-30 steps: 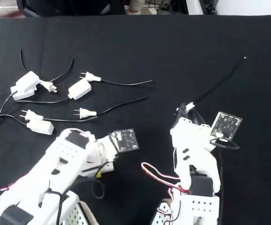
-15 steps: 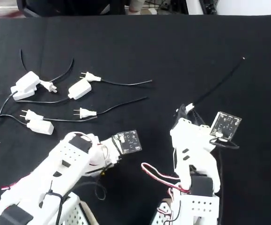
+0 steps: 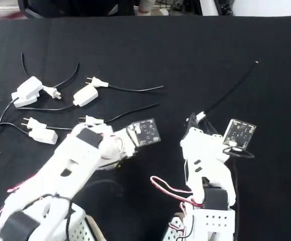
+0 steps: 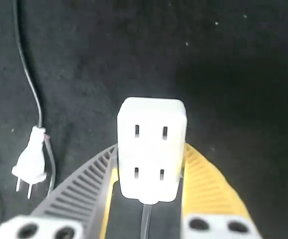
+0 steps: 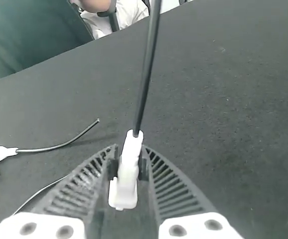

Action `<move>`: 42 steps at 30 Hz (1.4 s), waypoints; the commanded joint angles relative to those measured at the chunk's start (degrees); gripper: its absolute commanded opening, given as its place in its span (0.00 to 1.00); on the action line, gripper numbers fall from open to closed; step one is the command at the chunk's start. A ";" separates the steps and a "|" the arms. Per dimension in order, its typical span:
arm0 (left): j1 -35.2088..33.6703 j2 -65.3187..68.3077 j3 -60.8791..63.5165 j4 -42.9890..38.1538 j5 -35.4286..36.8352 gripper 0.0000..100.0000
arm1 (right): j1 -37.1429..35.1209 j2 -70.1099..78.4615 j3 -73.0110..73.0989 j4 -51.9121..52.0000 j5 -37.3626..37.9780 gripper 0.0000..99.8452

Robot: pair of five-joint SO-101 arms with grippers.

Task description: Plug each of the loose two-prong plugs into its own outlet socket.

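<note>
My left claw (image 4: 151,158) is drawn narrow, clamped on both sides of a white socket (image 4: 151,130). The wrist view gives me its face, four slots in two pairs, and a lead (image 4: 144,219) leaving its near end. From above, that grip is tucked under the left arm (image 3: 75,160), my landmark. Right of the arm, well apart, my right claw (image 5: 130,150) is pinched tight on a white plug (image 5: 124,181), its black cord (image 5: 146,64) running away from the claw.

I count five plugs: that one held, four loose on the black table (image 3: 195,45). The second plug (image 3: 92,119) lies at the arm's far edge, prongs pointing left; the left wrist view shows it beside the socket but apart. The third plug (image 3: 29,123) is left of the arm, just beside the near block (image 3: 42,135). Beyond the arm sits the mid block (image 3: 85,95), with the fourth plug (image 3: 96,82) just beside its far end. Farther left of the arm, the fifth plug (image 3: 51,92) lies against the far blocks (image 3: 27,90), a white shape I read as two sockets together, though I cannot tell for sure. That makes four or five sockets, one of them held. The high view follows the cord to its free end, far right of the arm.
</note>
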 commanded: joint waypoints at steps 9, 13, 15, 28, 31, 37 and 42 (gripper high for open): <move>-3.65 20.84 -14.46 -0.53 4.31 0.15 | -1.23 -1.63 -0.22 0.09 -0.53 0.01; -4.18 17.41 -16.40 -0.26 9.23 0.29 | -1.23 -1.63 -0.22 0.09 -0.53 0.01; -5.67 14.15 -16.31 -0.26 12.66 0.35 | -2.46 -1.63 -0.22 0.00 -0.18 0.01; -40.57 -21.89 -2.95 5.36 27.87 0.35 | -21.45 -1.54 -0.22 -6.07 11.78 0.01; -49.80 -29.01 5.32 4.92 27.60 0.35 | -23.56 -1.45 -0.22 -9.49 11.96 0.01; -55.78 -41.23 21.58 5.01 24.79 0.35 | -23.65 4.97 0.13 -16.97 18.55 0.01; -56.04 -51.69 28.88 5.63 24.53 0.35 | -23.65 21.41 0.22 -34.64 21.71 0.01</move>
